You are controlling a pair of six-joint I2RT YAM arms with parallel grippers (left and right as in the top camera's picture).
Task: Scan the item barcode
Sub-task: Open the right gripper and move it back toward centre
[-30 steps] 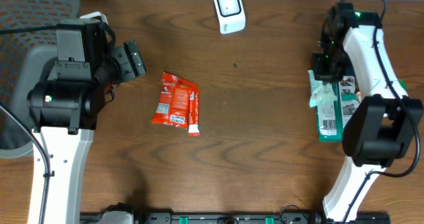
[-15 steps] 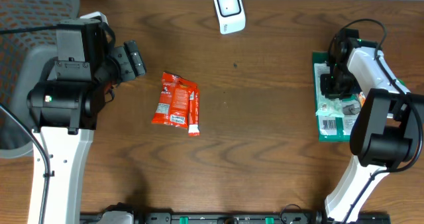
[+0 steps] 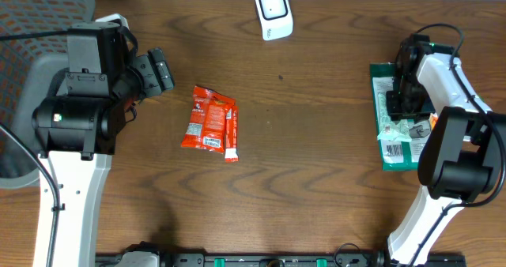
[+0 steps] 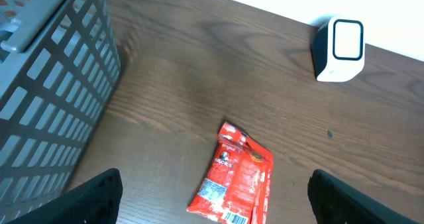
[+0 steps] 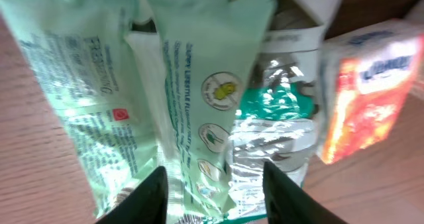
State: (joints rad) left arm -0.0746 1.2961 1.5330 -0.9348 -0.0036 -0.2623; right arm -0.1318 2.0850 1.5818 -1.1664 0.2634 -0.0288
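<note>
Right arm: folded over the worktop [image 3: 316, 188] at 3 o'clock; right claw [image 5: 213, 187] pointed down, partly parted astride the pale green packet [image 3: 391, 118], not visibly pinching it
Packet: long axis 12-to-6 o'clock; barcode end toward 6; lay on a dark green pack [image 3: 378, 71]
Left arm: at 9 o'clock; left claw [image 3: 158, 71] wide open, empty
Around: red snack packet [image 3: 210, 122] left of centre; scanner [image 3: 273, 13] at 12 o'clock; orange packet [image 5: 368, 85] beside the green

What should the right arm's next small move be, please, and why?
Probably raise the right gripper straight up, clear of the pile. Its fingers stand apart over the pale green pack, which lies flat there, so nothing seems held. The red packet lies mid-table, short of the scanner, and may be next.
</note>
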